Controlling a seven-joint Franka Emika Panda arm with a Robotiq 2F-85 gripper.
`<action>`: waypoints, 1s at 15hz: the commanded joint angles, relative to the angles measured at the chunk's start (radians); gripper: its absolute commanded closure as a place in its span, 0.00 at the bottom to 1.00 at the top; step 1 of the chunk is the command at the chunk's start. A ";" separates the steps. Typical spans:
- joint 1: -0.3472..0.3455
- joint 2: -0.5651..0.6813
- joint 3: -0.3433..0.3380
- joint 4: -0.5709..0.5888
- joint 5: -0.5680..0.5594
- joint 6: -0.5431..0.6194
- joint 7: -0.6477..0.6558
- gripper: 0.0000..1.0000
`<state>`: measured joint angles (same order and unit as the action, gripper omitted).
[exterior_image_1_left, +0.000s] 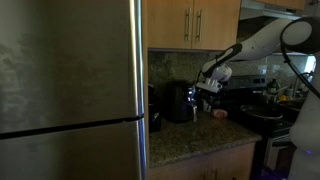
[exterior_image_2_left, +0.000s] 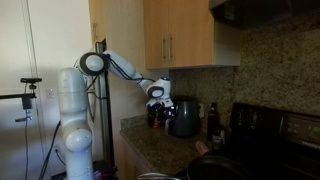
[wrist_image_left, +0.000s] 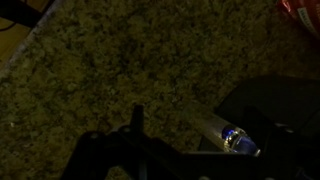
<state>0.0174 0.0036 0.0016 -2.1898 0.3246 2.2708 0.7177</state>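
Appliance: a black, squat air fryer (exterior_image_1_left: 181, 102) of dark plastic stands on the speckled granite bench (exterior_image_1_left: 195, 140), at the back against the wall; in an exterior view it shows as a dark grey jug-shaped body (exterior_image_2_left: 184, 117).
End effector: the grey two-fingered end effector (exterior_image_1_left: 208, 90) of the white arm (exterior_image_2_left: 120, 66) hangs just beside the air fryer's top, above the bench; fingers spread apart, nothing between them. Contact with the air fryer cannot be told.
Progress: judged from these views, the work is at the approach stage. The end effector is near the air fryer but grips nothing; any grasp or press is yet to be made.
Wrist view: dim; granite bench (wrist_image_left: 120, 70) fills it, with the dark fingers low in the frame and a small blue-lit part (wrist_image_left: 235, 138) on a dark body to one side of them.
Container, near: a small reddish cup-like object (exterior_image_1_left: 220, 115) sits on the bench just beside the air fryer, on the stove side; its contents cannot be seen.
Container, far: a dark pan (exterior_image_1_left: 258, 115) rests on the black stove (exterior_image_2_left: 268, 135) beyond the air fryer; its contents are hidden.
Surround: wooden wall cabinets (exterior_image_1_left: 195, 22) hang above the air fryer; a stainless steel refrigerator (exterior_image_1_left: 70, 90) stands on its other side, nearer the camera.
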 joint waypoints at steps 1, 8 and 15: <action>-0.003 0.021 0.003 0.016 0.028 -0.021 -0.034 0.00; 0.106 -0.021 0.112 0.052 -0.135 -0.001 -0.112 0.00; 0.120 -0.022 0.128 0.052 -0.234 0.019 -0.099 0.00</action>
<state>0.1441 -0.0201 0.1255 -2.1313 0.1336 2.2734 0.6413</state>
